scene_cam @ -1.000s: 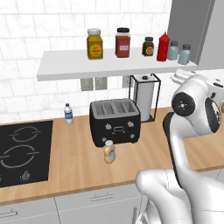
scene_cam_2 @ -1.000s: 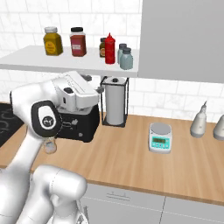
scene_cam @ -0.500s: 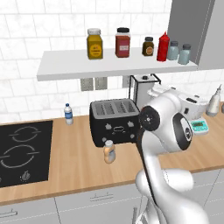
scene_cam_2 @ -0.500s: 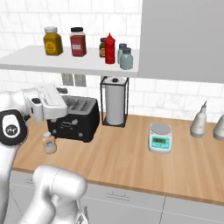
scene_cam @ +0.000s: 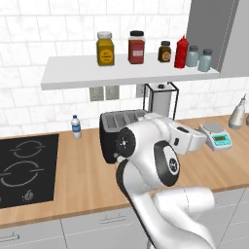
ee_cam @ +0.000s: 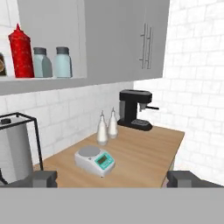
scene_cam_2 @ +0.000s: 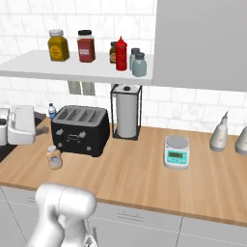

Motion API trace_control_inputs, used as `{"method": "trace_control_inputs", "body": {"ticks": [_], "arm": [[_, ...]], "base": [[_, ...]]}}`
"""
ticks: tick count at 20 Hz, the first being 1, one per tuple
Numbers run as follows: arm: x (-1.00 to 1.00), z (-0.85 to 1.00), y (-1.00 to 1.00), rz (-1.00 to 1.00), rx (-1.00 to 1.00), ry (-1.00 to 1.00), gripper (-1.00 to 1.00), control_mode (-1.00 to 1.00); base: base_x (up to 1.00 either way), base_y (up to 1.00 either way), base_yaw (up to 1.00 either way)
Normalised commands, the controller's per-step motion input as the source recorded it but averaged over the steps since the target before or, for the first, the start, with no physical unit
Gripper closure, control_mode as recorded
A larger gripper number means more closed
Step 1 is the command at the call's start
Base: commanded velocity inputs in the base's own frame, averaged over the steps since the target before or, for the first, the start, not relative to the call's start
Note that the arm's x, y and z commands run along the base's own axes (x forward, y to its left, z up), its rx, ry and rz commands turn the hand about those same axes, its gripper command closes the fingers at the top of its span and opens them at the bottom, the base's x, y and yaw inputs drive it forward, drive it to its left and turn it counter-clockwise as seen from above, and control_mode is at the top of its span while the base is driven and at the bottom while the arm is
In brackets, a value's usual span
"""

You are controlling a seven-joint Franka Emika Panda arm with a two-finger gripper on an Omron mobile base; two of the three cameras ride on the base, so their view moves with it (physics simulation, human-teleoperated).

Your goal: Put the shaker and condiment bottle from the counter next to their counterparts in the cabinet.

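Condiment bottle [scene_cam_2: 54, 157] upright on counter [scene_cam_2: 144, 169] before toaster [scene_cam_2: 79, 129], cap up, claw [ee_cam: 111, 178] spread wide, empty

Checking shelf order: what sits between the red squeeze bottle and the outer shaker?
One more pale shaker, standing between the red squeeze bottle and the outer shaker in the hand view.
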Motion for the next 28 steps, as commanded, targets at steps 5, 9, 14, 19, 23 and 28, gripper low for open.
{"method": "trace_control_inputs", "body": {"ticks": [5,9,14,19,23,28], "arm": [[-0.32,-0.82,0.71,0.04,-0.13,0.0,-1.0,-1.0],[-0.34,-0.79,0.4,0.07,-0.09,-0.03,-1.0,-1.0],[-0.07,-0.6,0.25,0.1,-0.06,0.05,-1.0,-1.0],[0.21,-0.49,0.02,0.15,-0.06,0.04,-1.0,-1.0],[0.1,-0.44,0.03,0.17,-0.05,0.05,-1.0,-1.0],[0.01,-0.45,0.21,0.06,-0.04,0.0,-1.0,-1.0]], "base": [[0.0,0.0,0.0],[0.0,0.0,0.0],[0.0,0.0,0.0],[0.0,0.0,0.0],[0.0,0.0,0.0],[0.0,0.0,0.0]]}}
